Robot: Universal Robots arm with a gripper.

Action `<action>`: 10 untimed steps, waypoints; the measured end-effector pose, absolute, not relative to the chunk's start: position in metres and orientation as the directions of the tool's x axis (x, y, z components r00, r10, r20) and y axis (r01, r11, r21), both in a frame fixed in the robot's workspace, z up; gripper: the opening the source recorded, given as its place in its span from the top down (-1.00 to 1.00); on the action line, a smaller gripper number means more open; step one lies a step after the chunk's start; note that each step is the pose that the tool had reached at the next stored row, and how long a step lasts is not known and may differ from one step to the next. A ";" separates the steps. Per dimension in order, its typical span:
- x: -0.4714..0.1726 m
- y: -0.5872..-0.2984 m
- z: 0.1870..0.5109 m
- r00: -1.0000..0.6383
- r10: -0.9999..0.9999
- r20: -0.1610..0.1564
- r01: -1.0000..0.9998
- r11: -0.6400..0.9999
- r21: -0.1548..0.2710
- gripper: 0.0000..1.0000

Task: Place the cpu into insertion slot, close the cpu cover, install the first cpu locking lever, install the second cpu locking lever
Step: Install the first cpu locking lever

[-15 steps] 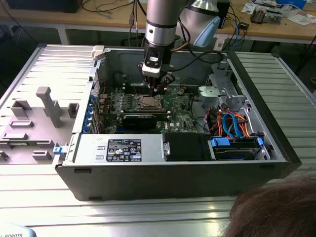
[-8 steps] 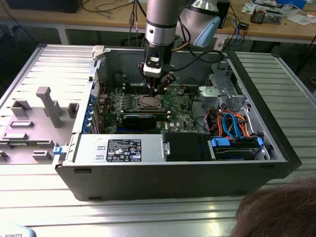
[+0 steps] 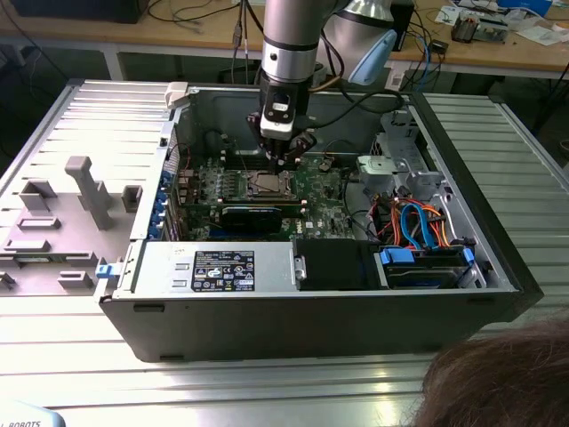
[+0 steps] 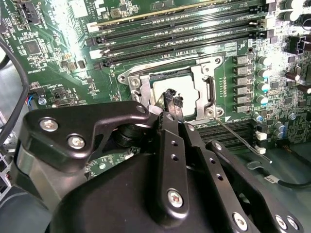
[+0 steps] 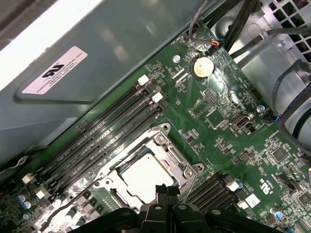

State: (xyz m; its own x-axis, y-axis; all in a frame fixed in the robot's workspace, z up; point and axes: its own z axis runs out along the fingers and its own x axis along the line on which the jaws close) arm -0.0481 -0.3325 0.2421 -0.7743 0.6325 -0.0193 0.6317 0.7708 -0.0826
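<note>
Down inside the open PC case on the ribbed metal table, the arm's gripper hangs right over the green motherboard, close above the socket area. In both wrist views the cpu sits flat in the insertion slot. Its silver top shows through the cut-out of the cpu cover, which looks to be lying down flat around it. The gripper's fingers are together, with the tips meeting over one edge of the chip. Nothing is pinched between them. A skinny metal lever runs off from one corner of the socket across the board, and I can't tell if it's hooked down either. The long black memory slots sit just beside the socket on another side. Someone's hair pokes in at the exterior view's lower right.
</note>
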 end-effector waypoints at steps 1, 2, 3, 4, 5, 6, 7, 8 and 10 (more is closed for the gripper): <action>-0.048 -0.333 0.242 -0.776 0.630 -0.019 0.629 0.773 -0.083 0.79; -0.048 -0.333 0.242 -0.779 0.627 -0.019 0.626 0.775 -0.083 0.79; -0.048 -0.333 0.242 -0.781 0.624 -0.019 0.624 0.777 -0.083 0.79; -0.048 -0.333 0.242 -0.785 0.620 -0.019 0.619 0.781 -0.083 0.79; -0.048 -0.333 0.242 -0.787 0.617 -0.019 0.616 0.783 -0.083 0.79; -0.048 -0.333 0.242 -0.789 0.614 -0.019 0.614 0.785 -0.083 0.79; -0.048 -0.333 0.242 -0.793 0.609 -0.019 0.608 0.790 -0.083 0.79; -0.048 -0.333 0.242 -0.795 0.606 -0.019 0.605 0.792 -0.083 0.79; -0.048 -0.333 0.242 -0.801 0.599 -0.019 0.598 0.797 -0.083 0.79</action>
